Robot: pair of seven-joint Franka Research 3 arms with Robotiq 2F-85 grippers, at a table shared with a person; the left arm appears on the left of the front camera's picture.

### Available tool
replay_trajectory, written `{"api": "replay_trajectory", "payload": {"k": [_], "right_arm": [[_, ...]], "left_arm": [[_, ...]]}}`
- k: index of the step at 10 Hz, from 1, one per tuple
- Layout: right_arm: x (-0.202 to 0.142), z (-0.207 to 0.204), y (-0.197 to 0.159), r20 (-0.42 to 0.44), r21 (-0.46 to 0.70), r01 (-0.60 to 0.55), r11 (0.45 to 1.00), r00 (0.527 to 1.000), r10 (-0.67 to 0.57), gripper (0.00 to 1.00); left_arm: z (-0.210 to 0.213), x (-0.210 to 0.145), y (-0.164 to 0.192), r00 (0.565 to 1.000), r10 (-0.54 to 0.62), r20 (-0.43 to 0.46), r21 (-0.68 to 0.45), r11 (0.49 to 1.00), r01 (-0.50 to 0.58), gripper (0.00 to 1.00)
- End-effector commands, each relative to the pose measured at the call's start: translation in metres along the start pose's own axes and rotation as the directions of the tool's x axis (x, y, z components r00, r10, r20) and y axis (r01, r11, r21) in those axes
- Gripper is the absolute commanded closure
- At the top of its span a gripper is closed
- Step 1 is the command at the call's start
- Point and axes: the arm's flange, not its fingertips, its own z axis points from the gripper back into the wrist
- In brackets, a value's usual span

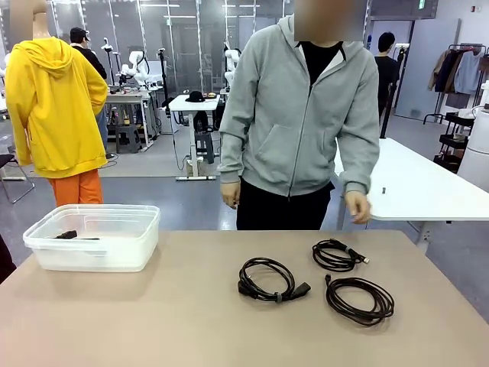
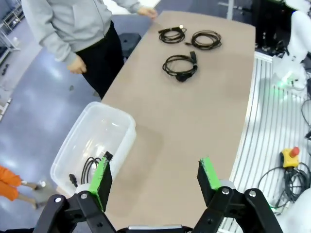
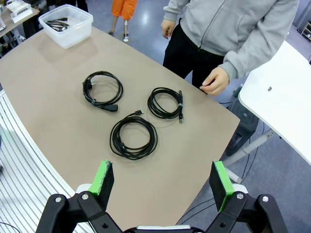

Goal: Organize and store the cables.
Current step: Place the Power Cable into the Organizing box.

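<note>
Three coiled black cables lie on the tan table right of centre: one with chunky plugs, a smaller one with a small connector, and a larger loop. Another black cable lies inside the clear plastic bin at the table's left. My left gripper hangs open high over the bin's end of the table. My right gripper is open above the table's near right edge, with nothing between its fingers.
A person in a grey hoodie stands at the far side, hands down near the table edge. A white table stands behind at the right. The table's left-middle surface is bare.
</note>
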Motion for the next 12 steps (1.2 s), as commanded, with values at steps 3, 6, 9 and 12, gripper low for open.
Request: {"api": "replay_trajectory", "payload": {"k": [3, 6, 9, 12], "right_arm": [[-0.0009, 0.0001, -0.0003, 0.001, 0.0, 0.002, 1.0, 1.0, -0.002, 0.0], [-0.0009, 0.0001, -0.0003, 0.001, 0.0, 0.002, 1.0, 1.0, -0.002, 0.0], [-0.0009, 0.0001, -0.0003, 0.001, 0.0, 0.002, 1.0, 1.0, -0.002, 0.0], [-0.0009, 0.0001, -0.0003, 0.001, 0.0, 0.002, 1.0, 1.0, -0.002, 0.0]], "left_arm": [[0.0006, -0.018, -0.0212, 1.0, 0.012, 0.016, 0.037, 0.999, -0.013, 0.1], [-0.0007, -0.0163, -0.0187, 0.998, -0.058, 0.012, 0.025, 0.998, 0.058, 0.1], [0.0012, -0.0176, -0.0217, 0.998, -0.061, 0.008, 0.029, 0.998, 0.061, 0.1], [0.0014, -0.0141, -0.0227, 0.999, -0.043, 0.018, 0.009, 0.999, 0.043, 0.1]]}}
